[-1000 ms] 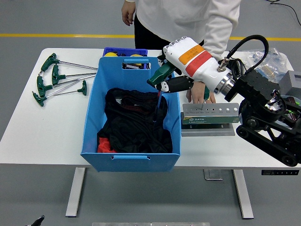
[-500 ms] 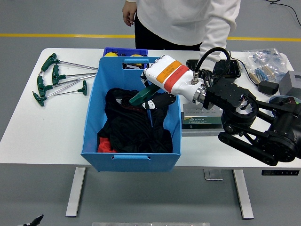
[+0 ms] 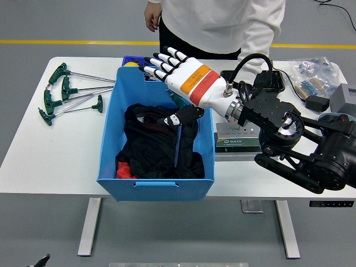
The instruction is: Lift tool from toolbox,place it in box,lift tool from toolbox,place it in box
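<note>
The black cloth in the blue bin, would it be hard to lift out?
Likely floppy: the black cloth lies crumpled in folds inside the blue bin. Probably light, sagging and trailing if lifted. A dropped tool could snag or sink into it.

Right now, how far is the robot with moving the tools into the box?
Done, it seems: one tool, with a blue shaft, is inside the blue box, over the black cloth. In hand: nothing; the right hand is above the box with its fingers spread. Left: a second tool from the grey toolbox; the arm hides most of it, so I cannot tell what it holds.
</note>
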`<state>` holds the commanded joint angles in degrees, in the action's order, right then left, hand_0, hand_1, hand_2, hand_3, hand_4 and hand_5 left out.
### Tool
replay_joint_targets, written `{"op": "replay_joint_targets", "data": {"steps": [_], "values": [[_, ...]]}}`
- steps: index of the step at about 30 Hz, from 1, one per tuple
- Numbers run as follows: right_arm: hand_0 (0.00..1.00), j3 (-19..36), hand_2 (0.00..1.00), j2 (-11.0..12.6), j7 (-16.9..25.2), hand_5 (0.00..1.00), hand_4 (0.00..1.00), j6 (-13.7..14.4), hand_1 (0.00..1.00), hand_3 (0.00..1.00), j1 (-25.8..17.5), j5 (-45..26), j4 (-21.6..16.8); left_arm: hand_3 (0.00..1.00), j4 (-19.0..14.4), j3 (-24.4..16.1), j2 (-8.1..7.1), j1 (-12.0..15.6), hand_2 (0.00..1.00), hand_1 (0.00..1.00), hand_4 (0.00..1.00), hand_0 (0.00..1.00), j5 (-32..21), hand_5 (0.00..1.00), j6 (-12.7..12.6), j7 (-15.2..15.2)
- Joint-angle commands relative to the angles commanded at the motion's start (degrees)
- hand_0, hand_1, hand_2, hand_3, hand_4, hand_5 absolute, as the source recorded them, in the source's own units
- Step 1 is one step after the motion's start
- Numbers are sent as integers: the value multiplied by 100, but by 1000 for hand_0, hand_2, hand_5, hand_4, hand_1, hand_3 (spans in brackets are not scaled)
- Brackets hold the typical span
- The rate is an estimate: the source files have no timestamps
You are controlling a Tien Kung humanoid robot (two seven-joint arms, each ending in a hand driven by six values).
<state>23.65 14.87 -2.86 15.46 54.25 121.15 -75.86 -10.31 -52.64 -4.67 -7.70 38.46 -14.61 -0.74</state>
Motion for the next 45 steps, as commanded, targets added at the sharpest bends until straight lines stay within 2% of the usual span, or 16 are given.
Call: {"op": "replay_joint_targets", "data": {"steps": [7,8,13,14,19,20,25,26,37,38,43,44,45], "values": [[998,280,974,109,-79,640,998,-153,973,956,-108,-122,82,706,0,-2,8,-2,800,779,696,768,-21,573,-7,11],[998,319,916,144,-68,648,998,-167,921,885,-126,-155,101,704,0,10,9,-5,800,780,696,769,-36,573,-8,14],[998,423,916,324,-98,648,998,-357,921,885,-169,-72,296,704,0,31,9,-16,800,780,696,769,-98,573,-8,28],[979,406,755,345,-98,650,998,-368,777,594,-165,-45,352,704,0,28,9,-16,798,779,696,770,-94,573,-8,27],[979,192,755,389,-18,650,998,-391,777,594,-167,-56,571,704,0,18,16,-17,798,779,696,770,-72,573,-7,16],[961,146,681,394,-6,645,998,-402,706,492,-173,-71,617,704,0,21,17,-17,799,778,696,770,-74,574,-7,16],[961,-2,681,418,54,645,998,-453,706,492,-240,-195,878,704,0,41,17,-20,799,778,696,770,-109,574,-8,23],[942,-4,647,416,61,646,998,-459,664,500,-255,-210,922,705,0,43,17,-21,798,777,696,770,-113,574,-8,24],[931,-166,636,411,173,646,998,-460,645,485,-284,-357,1476,704,0,65,17,-30,798,777,697,771,-131,574,-7,24],[918,-181,609,420,179,646,998,-462,620,453,-283,-362,1504,703,0,71,16,-31,798,777,695,770,-136,573,-7,24],[918,-227,609,450,189,646,998,-487,620,453,-295,-372,1636,703,0,54,15,-29,798,777,695,770,-110,573,-7,20],[912,-231,595,454,191,648,998,-487,591,407,-300,-364,1658,704,0,54,14,-27,798,776,696,771,-110,573,-7,20],[912,-234,595,456,193,648,998,-487,591,407,-304,-362,1674,704,0,51,13,-25,798,776,696,771,-105,573,-6,19]]}}
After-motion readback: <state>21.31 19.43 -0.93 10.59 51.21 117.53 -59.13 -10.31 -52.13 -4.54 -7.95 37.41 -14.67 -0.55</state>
